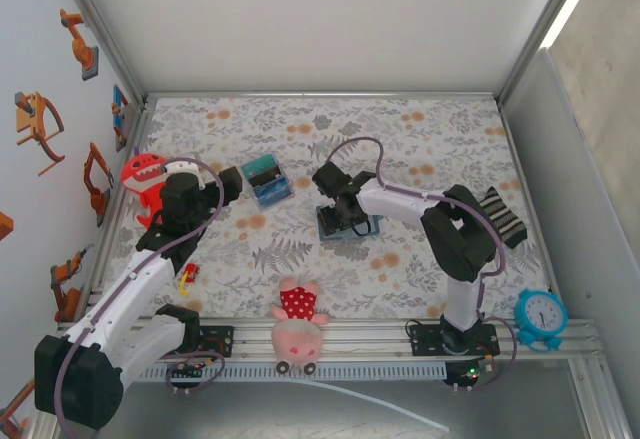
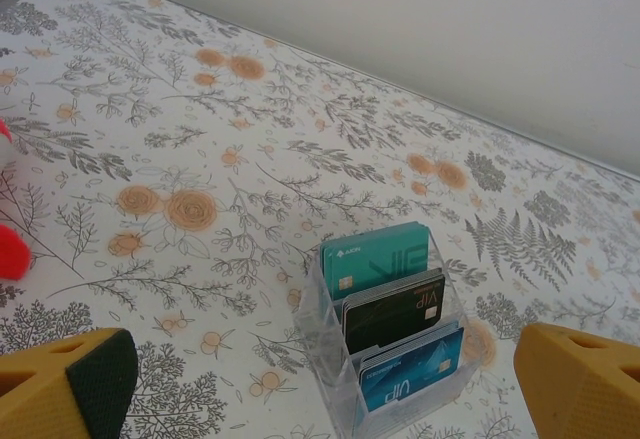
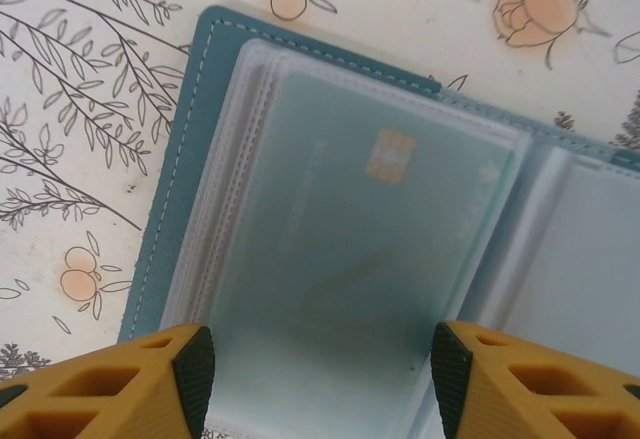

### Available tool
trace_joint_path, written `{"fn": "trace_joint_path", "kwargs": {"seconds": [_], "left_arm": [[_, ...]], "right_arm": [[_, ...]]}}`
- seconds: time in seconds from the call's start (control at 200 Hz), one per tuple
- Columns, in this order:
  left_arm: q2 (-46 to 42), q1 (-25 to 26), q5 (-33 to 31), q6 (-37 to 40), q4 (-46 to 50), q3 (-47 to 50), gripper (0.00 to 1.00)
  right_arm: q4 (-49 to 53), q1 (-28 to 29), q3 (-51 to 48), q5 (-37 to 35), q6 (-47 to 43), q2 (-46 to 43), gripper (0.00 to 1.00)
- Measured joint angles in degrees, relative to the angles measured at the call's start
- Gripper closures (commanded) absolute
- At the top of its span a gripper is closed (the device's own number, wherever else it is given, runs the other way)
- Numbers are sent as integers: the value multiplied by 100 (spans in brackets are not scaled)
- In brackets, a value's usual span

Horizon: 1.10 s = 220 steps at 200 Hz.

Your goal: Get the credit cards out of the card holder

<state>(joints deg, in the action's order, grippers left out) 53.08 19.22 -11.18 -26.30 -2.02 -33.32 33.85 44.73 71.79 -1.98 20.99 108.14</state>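
Observation:
The card holder is a slate-blue bi-fold wallet lying open and flat on the flowered table, seen mid-table from above. A pale teal credit card with a gold chip sits in its top clear sleeve. My right gripper hovers right over that sleeve, open, with one black pad at each side of the card. My left gripper is wide open and holds nothing. It stands just short of a clear acrylic stand that holds teal, black and blue cards upright.
A red dinosaur toy stands by the left wall. A pink plush lies at the near edge, a blue alarm clock at the near right, and a striped sock beside the right arm. Walls enclose the table.

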Motion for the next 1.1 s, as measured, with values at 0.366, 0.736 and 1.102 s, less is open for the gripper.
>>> {"fn": "trace_joint_path", "kwargs": {"seconds": [0.366,0.736,1.102], "left_arm": [[37,-2,-31,-52,4,0,3],[94,-2,39,-61,33,0,3],[15,-2,280,-55,81,-59,3]], "right_arm": [[2,0,42,107,0,44,36],[-13,0,42,173,-2,50,40],[-205,9,-22,750,-2,50,53]]}}
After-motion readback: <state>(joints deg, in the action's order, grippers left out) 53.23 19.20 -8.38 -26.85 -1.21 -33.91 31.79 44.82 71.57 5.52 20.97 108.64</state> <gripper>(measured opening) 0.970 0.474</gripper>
